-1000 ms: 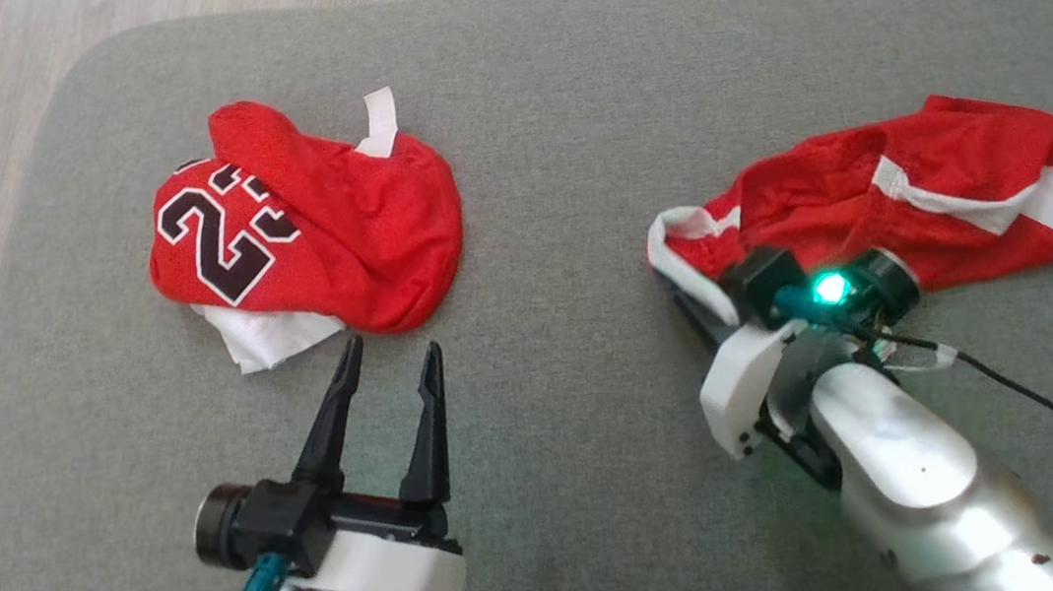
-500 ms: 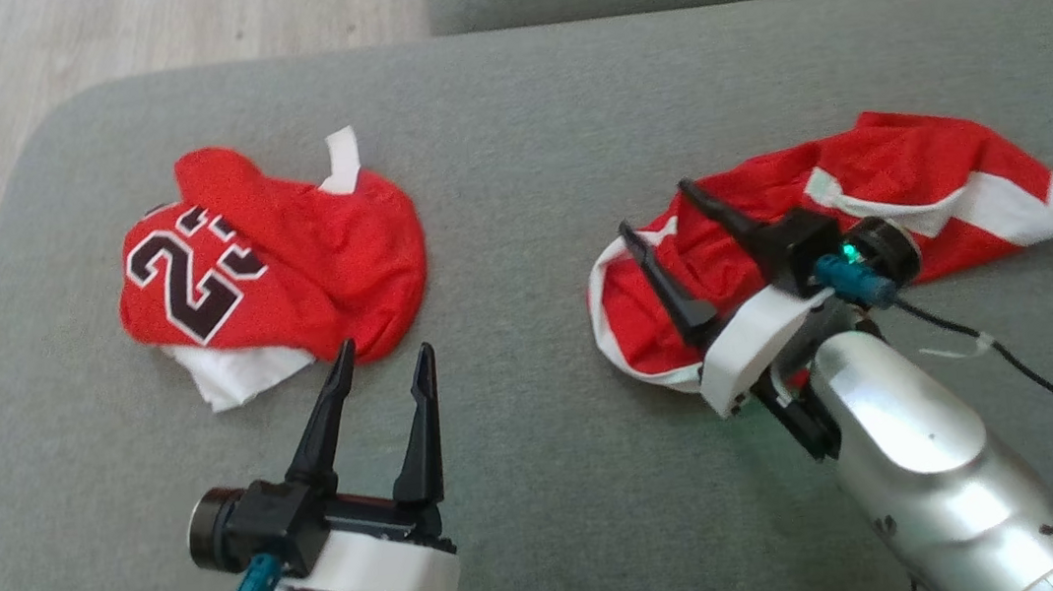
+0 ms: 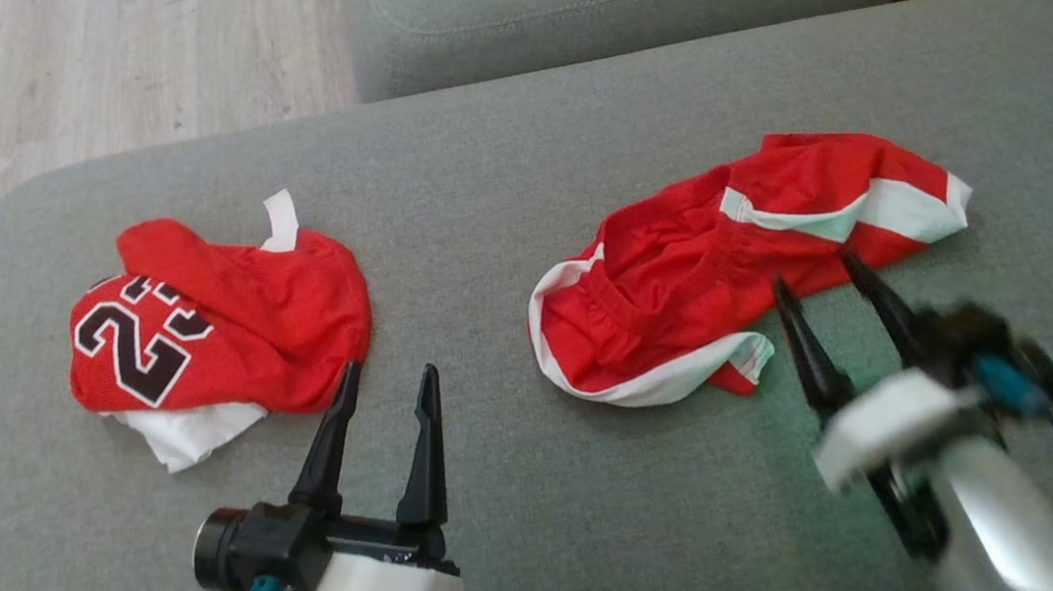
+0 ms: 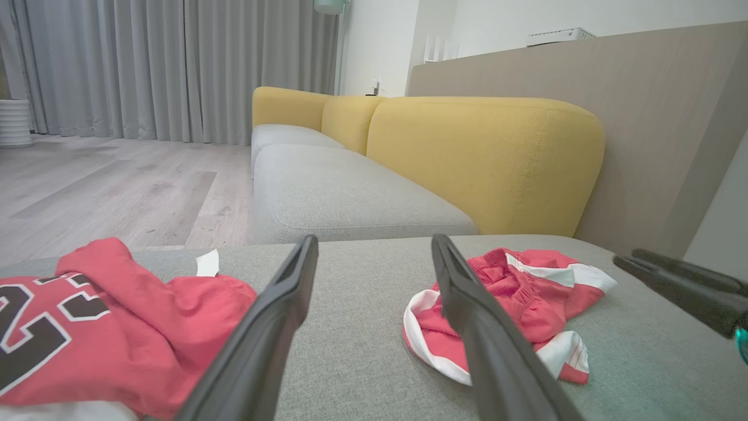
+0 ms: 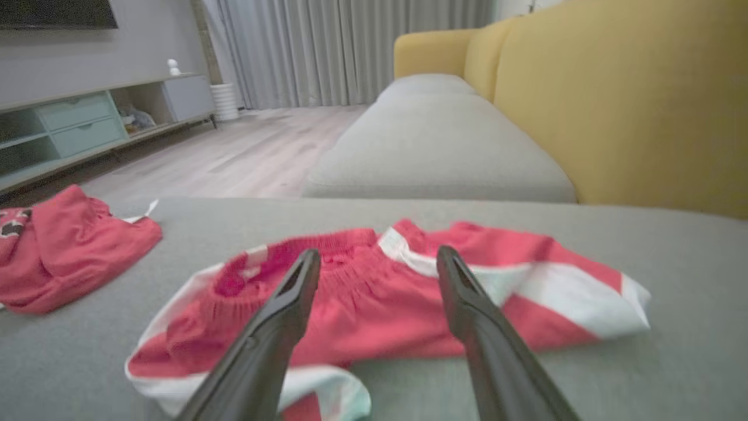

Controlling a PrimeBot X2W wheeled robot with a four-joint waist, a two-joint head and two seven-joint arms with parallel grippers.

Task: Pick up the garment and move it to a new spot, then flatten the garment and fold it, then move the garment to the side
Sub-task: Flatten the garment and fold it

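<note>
Gaping empty, the right pincer (image 3: 813, 271) hangs beside the red shorts (image 3: 674, 288) (left pincer (image 3: 390, 368) likewise spread).

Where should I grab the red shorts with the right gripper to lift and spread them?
Probably the gathered waistband of the shorts: it stands up as a ridge off the cushion, so the jaws can straddle it. Bring the open right gripper down from the robot's side, over the crumpled middle.
</note>
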